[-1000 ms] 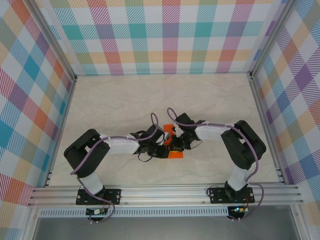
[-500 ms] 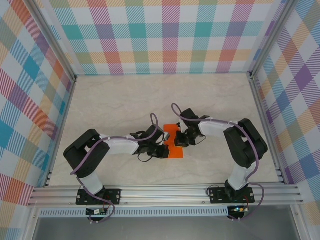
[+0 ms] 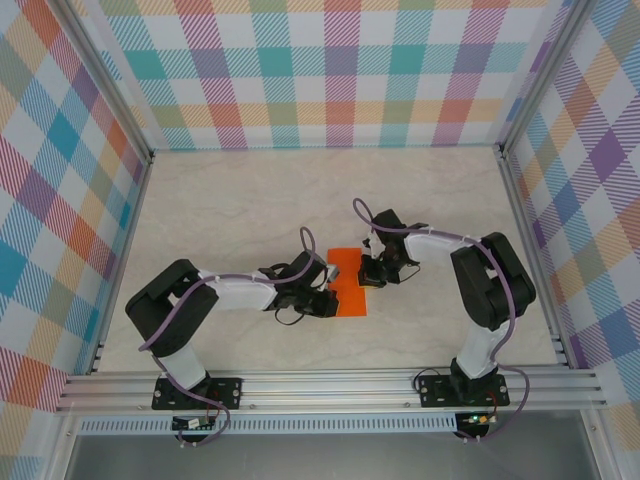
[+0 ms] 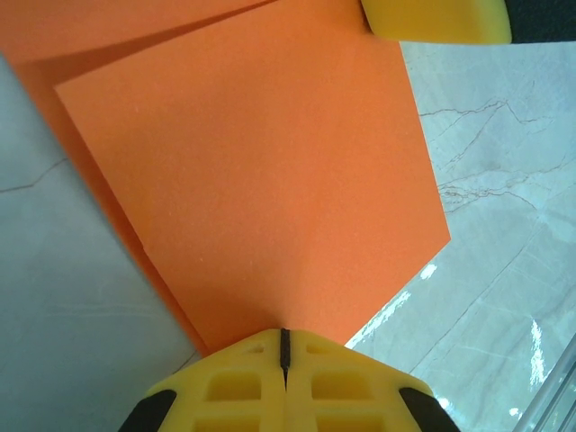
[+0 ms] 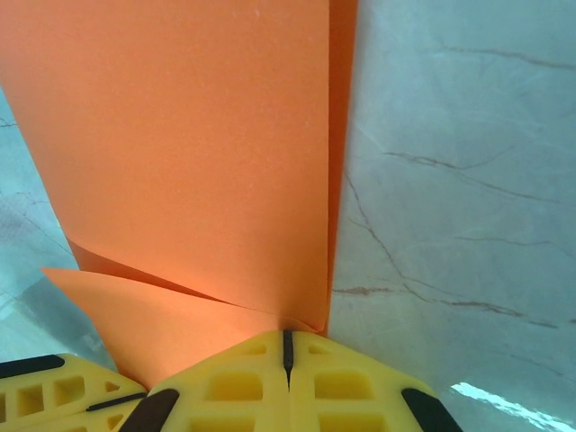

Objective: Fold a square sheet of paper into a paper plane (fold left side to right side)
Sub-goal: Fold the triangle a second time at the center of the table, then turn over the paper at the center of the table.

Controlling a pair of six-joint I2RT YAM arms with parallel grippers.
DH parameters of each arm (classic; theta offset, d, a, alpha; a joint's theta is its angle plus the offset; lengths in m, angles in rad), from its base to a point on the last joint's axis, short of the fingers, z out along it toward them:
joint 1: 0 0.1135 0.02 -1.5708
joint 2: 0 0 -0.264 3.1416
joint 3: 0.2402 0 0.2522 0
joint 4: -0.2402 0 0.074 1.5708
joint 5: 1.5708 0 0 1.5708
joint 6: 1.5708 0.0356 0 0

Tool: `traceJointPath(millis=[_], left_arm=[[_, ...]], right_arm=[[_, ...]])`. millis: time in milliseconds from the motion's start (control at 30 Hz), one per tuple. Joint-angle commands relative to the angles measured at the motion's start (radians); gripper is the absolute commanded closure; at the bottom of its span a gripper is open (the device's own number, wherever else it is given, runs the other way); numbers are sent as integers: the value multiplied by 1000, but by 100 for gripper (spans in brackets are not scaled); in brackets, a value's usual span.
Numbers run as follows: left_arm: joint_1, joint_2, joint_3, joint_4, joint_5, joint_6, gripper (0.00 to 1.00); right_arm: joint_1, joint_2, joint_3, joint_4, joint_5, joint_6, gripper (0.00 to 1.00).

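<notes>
Seen from the top camera, a thin, bright orange sheet of paper (image 3: 350,292) lies on the pale, marble-look table (image 3: 230,200), a little below the middle of the frame. It looks like a tall folded strip. The left gripper (image 3: 328,300) reaches in from the left and meets the paper's lower left edge. The right gripper (image 3: 369,274) reaches in from the right and meets its upper right edge. Colourful checked walls (image 3: 300,70) stand around the table. From up here the fingers are too small to tell how they stand.

The left wrist camera is much closer. The left gripper (image 4: 284,337) sits at the bottom middle. Its two yellow fingers are pressed together, with just a thin dark line between them. The orange sheet of paper (image 4: 261,180) spreads over the upper left and middle, and one corner comes right down to the fingertips. It is not clear if the corner is pinched. A top layer lies over a lower layer that peeks out on the left. A yellow finger (image 4: 436,20) of the right gripper touches the paper at the top right.

In the right wrist camera, the right gripper (image 5: 288,340) is at the bottom middle, fingers together too. The orange sheet of paper (image 5: 180,135) runs up from its tips. A loose flap lifts at the lower left, beside a yellow finger (image 5: 54,396) of the left gripper.
</notes>
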Motion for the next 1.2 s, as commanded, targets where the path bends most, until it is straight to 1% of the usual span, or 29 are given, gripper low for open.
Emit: traceJointPath(millis=[0, 67, 233, 433, 567, 700, 767, 800, 900, 1033, 1100, 1167], left_arm=[[9, -16, -59, -104, -36, -5, 97], [9, -35, -75, -102, -30, -10, 94], [10, -73, -105, -98, -19, -18, 91], [8, -105, -127, -121, -40, -20, 93], [10, -177, -127, -160, -66, -13, 93], [24, -261, -103, -233, -103, 0, 90], [57, -301, -97, -239, -89, -12, 82], [72, -319, -97, -226, -72, -21, 77], [109, -344, -89, -159, -7, -50, 64], [117, -290, -40, -86, 45, -55, 53], [117, -243, -12, -72, 41, -57, 49], [119, -197, 13, -57, 28, -64, 47]], right_arm=[[-15, 47, 8, -7, 57, -18, 100], [-14, 54, 11, -9, 57, -15, 100], [-13, 69, 22, -15, 57, -11, 100], [-13, 63, 24, -14, 51, -13, 100], [-14, 13, 19, 8, 25, -17, 100], [-28, -54, 12, 32, -6, -11, 88], [-48, -99, -1, 55, -44, -2, 81], [-58, -124, -9, 60, -54, 2, 76], [-82, -206, -33, 49, -49, 1, 65], [-99, -310, -83, 36, -29, -4, 50], [-100, -354, -117, 43, -41, 4, 45], [-99, -398, -165, 78, -85, 23, 40]])
